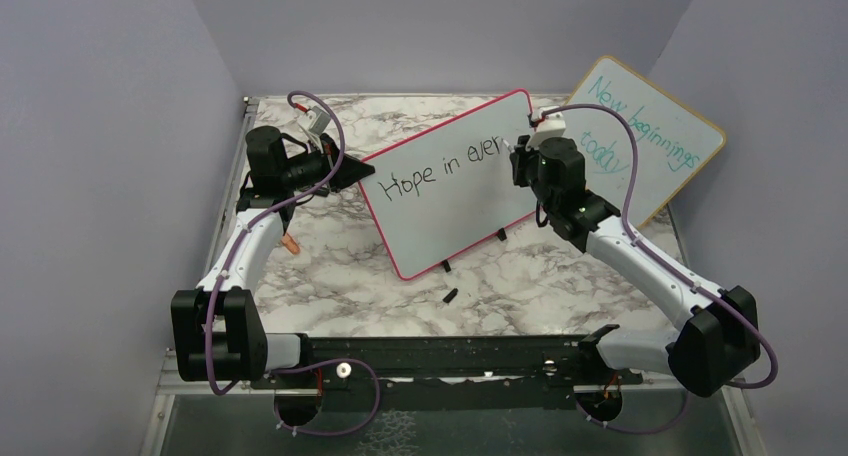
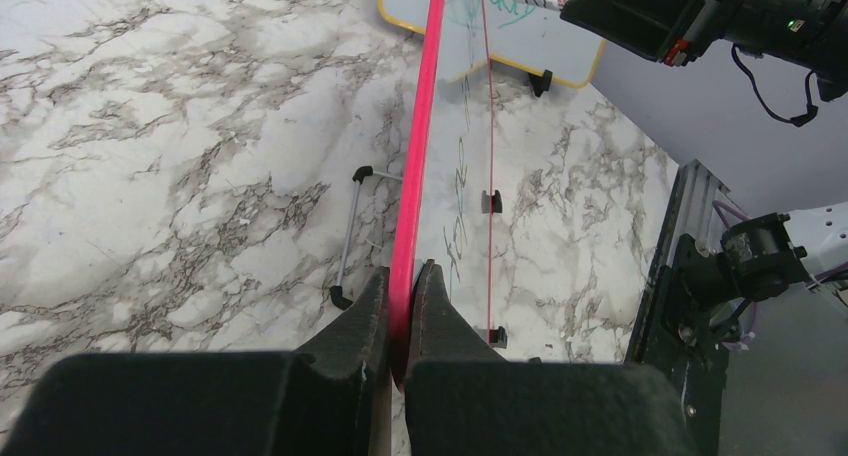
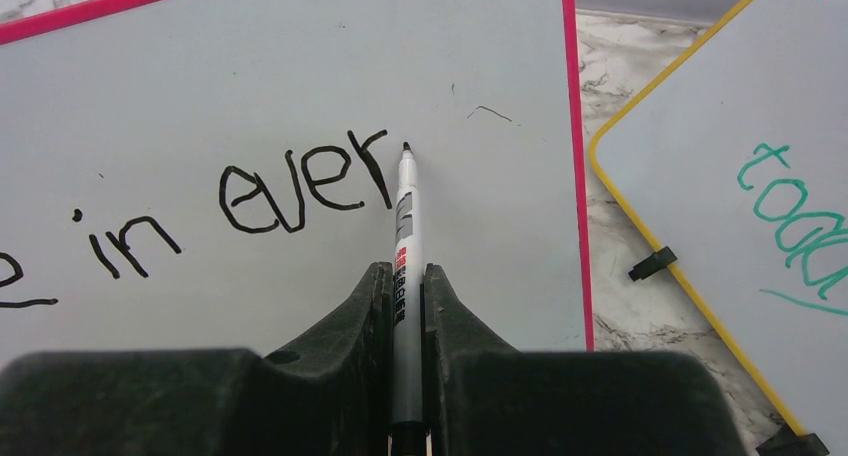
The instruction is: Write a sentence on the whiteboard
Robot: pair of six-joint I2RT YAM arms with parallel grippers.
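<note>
The whiteboard [image 1: 450, 201] with its pink-red frame stands tilted on black feet mid-table. Black writing on it [image 1: 440, 172] reads "Hope in ever"; the right wrist view shows "in ever" [image 3: 290, 191]. My left gripper [image 2: 402, 276] is shut on the board's left pink edge [image 2: 420, 156]; in the top view it sits at the board's left side [image 1: 345, 171]. My right gripper [image 3: 405, 276] is shut on a white marker [image 3: 405, 236] whose black tip touches the board just right of the "r". In the top view it is at the board's right end [image 1: 520, 156].
A yellow-framed board [image 1: 650, 151] with teal "New beginnings today" leans at the back right, close behind my right arm. A small black cap [image 1: 450, 296] lies on the marble table in front of the whiteboard. A small orange object [image 1: 291, 243] lies by the left arm.
</note>
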